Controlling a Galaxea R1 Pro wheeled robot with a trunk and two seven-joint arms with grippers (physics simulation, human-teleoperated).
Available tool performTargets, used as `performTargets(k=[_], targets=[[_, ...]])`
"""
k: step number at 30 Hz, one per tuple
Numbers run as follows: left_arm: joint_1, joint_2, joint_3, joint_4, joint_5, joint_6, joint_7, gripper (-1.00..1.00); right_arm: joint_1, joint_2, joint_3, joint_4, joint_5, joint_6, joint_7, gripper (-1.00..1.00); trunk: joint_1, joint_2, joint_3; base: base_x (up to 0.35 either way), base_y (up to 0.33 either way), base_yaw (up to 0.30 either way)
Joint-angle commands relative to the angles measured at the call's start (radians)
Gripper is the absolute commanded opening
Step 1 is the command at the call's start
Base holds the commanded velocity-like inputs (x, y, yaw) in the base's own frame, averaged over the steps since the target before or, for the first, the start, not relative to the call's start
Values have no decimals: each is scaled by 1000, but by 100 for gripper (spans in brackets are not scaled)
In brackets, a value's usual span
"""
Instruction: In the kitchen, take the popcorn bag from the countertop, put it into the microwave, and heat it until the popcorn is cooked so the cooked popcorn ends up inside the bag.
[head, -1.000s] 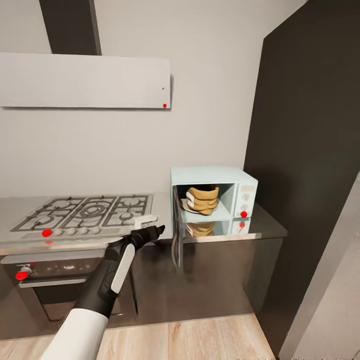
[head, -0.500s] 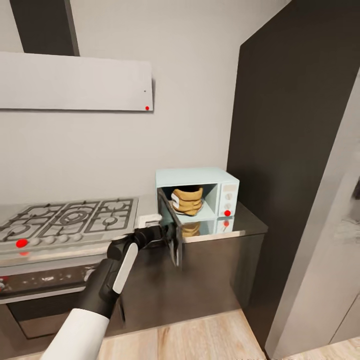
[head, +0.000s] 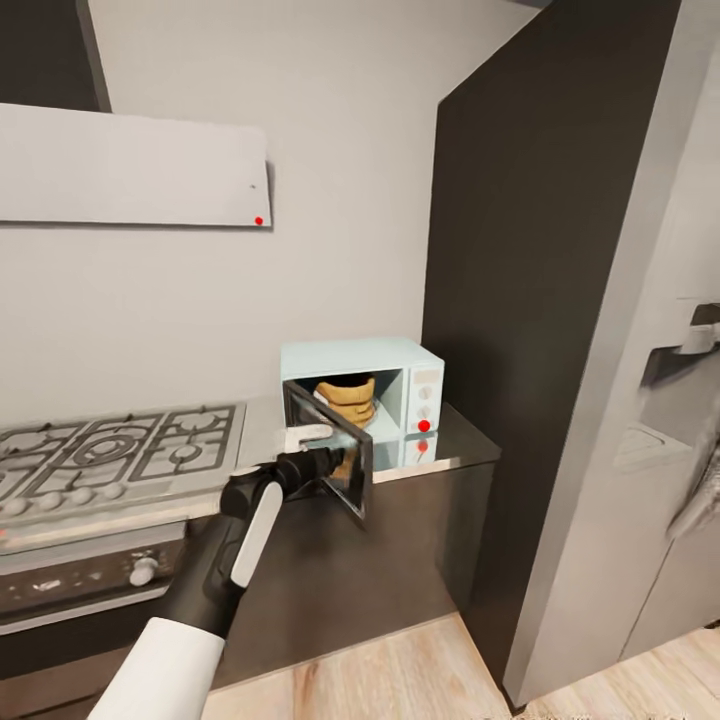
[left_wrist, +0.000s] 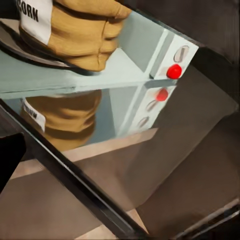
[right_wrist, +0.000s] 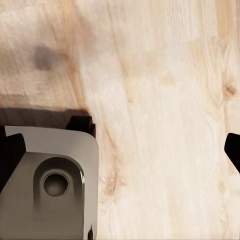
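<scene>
The pale mint-blue microwave (head: 385, 362) stands on the grey countertop (head: 462, 440) against the wall. Its dark glass door (head: 335, 450) hangs partly open, angled toward me. Inside sits the tan popcorn bag (head: 347, 398), whose white label shows through the glass in the left wrist view (left_wrist: 75, 30); no popcorn pieces show. A red indicator light (head: 424, 425) glows on the knob panel. My left gripper (head: 322, 463) rests against the outer face of the door, open, one dark fingertip (left_wrist: 10, 157) showing beside the door's edge. My right gripper (right_wrist: 120, 150) hangs open over the wooden floor.
A gas hob (head: 110, 450) with an oven (head: 90, 580) below lies left of the microwave. A tall dark cabinet (head: 520, 300) rises right of the countertop, and a grey fridge (head: 650, 450) stands further right. A grey part of the robot's base (right_wrist: 47, 180) sits under the right gripper.
The camera has swung right, bringing the fridge into view. The microwave door has swung from wide open to partly closed, with my left gripper moving along against it.
</scene>
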Motion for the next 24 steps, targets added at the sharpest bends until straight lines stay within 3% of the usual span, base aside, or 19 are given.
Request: performTargets(k=[1, 6, 13, 20, 24], targets=[[-1, 0, -12, -2, 11, 4, 6, 100, -1, 0, -8, 1, 9, 2, 2, 100, 0, -1, 0, 0, 0, -204], [-1, 0, -27, -2, 13, 5, 54, 100, -1, 0, -8, 1, 9, 2, 2, 100, 0, -1, 4, 0, 0, -204], [-1, 0, -28, -3, 12, 4, 58, 100, -1, 0, -9, 1, 9, 2, 2, 100, 0, -1, 10, 146, 0, -193], [-1, 0, -28, -2, 12, 4, 63, 100, -1, -4, -8, 0, 15, 2, 2, 100, 0, -1, 11, 59, 0, -19], [-1, -1, -30, 2, 13, 4, 126, 100, -1, -4, -8, 0, 17, 2, 2, 100, 0, -1, 11, 177, 0, 0]])
